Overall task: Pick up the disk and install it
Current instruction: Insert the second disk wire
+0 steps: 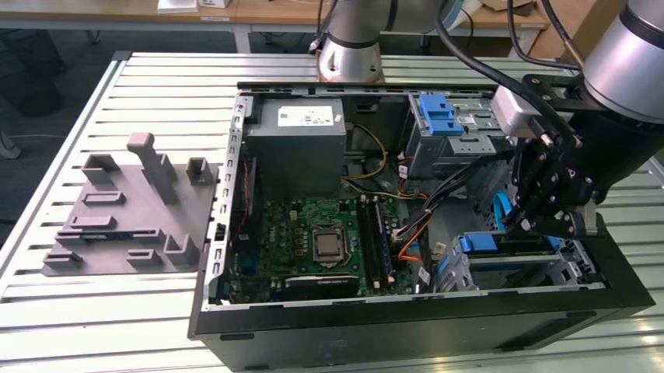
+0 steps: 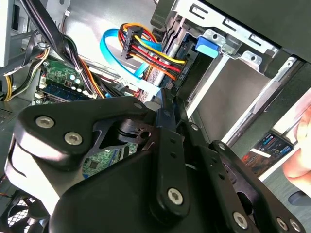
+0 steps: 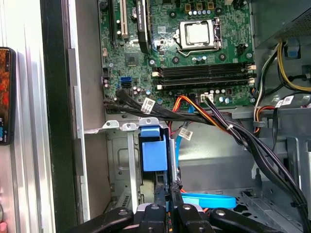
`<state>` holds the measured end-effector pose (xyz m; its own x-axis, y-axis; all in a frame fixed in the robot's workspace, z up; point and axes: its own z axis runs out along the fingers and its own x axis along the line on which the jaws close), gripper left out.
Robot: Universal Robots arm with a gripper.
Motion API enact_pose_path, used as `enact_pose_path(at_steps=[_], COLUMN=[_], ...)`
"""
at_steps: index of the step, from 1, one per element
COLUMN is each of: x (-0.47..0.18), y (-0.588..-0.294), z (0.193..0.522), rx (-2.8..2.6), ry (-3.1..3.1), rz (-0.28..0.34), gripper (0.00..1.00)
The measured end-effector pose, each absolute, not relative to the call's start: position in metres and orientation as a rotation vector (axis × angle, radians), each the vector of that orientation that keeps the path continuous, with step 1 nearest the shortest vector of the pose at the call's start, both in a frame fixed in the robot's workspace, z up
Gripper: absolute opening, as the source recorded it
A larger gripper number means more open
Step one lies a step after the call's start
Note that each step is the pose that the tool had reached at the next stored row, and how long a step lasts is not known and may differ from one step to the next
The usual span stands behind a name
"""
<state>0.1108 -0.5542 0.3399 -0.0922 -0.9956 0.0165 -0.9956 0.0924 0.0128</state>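
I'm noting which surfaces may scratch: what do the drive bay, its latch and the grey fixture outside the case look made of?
The drive bay looks like bare sheet metal: dull silver, folded edges, punched holes. Its blue latch looks like moulded plastic, smooth and matte. The grey fixture seems plastic, possibly printed: uniform matte grey.

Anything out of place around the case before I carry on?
Yes: a phone lies on the table right beside the case, with a person's fingers next to it. Nothing inside the case looks damaged.
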Motion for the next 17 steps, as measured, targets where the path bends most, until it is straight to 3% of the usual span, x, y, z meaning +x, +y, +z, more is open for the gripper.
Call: enact_pose_path(at_steps=[17], x=[0.1146], y=[-0.5549], z=[0.3368], rx=[2.099], ry=[-2.303], rz=[-0.015], gripper=[0.16])
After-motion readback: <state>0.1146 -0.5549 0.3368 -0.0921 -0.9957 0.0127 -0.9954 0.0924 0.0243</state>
